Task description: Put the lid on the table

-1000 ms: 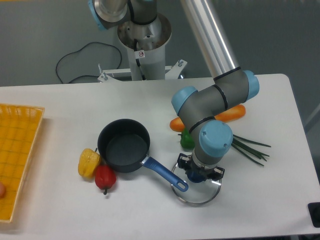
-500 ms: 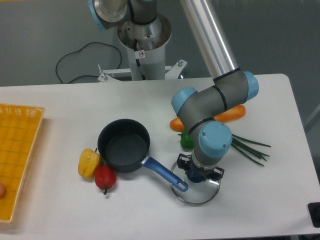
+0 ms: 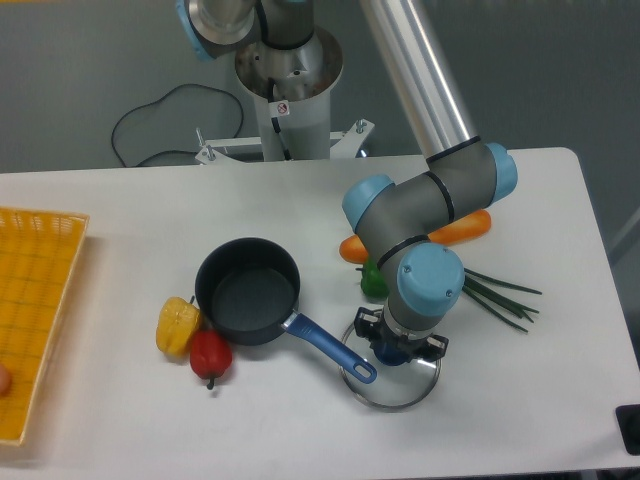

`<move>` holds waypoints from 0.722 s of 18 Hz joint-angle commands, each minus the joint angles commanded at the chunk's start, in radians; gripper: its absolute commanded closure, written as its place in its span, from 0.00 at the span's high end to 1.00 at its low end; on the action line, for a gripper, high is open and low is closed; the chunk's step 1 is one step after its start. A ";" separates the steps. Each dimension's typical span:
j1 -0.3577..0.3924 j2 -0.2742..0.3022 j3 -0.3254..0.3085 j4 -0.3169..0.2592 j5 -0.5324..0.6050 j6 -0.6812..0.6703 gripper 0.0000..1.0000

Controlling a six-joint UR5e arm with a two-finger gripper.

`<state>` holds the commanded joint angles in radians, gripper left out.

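Glass lid (image 3: pixel 392 385) low on the white tabletop (image 3: pixel 120 215), under the arm's pincer (image 3: pixel 402 352).

The pincer sits over the lid's dark blue knob; its wrist hides the fingers, so I cannot tell whether it grips. The lid seems to lie flat beside the blue-handled saucepan (image 3: pixel 250 291). A yellow mesh tray (image 3: pixel 35 300) overhangs the left edge; grey floor and a black cable (image 3: pixel 150 120) lie behind.

The round transparent glass lid with a thin metal rim (image 3: pixel 392 393) lies flat on the large white, smooth tabletop with rounded corners (image 3: pixel 120 210), toward its 5 o'clock area. Its centre is hidden from above; only the lower arc of glass and rim shows clearly.
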<state>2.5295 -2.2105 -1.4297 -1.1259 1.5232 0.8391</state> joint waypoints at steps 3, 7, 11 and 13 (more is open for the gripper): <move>-0.002 -0.002 0.000 0.000 0.000 0.000 0.61; -0.002 -0.003 0.000 0.005 0.000 0.000 0.66; -0.008 -0.006 -0.002 0.015 0.002 0.000 0.68; -0.006 -0.006 -0.002 0.015 0.002 0.000 0.72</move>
<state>2.5234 -2.2166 -1.4312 -1.1106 1.5248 0.8391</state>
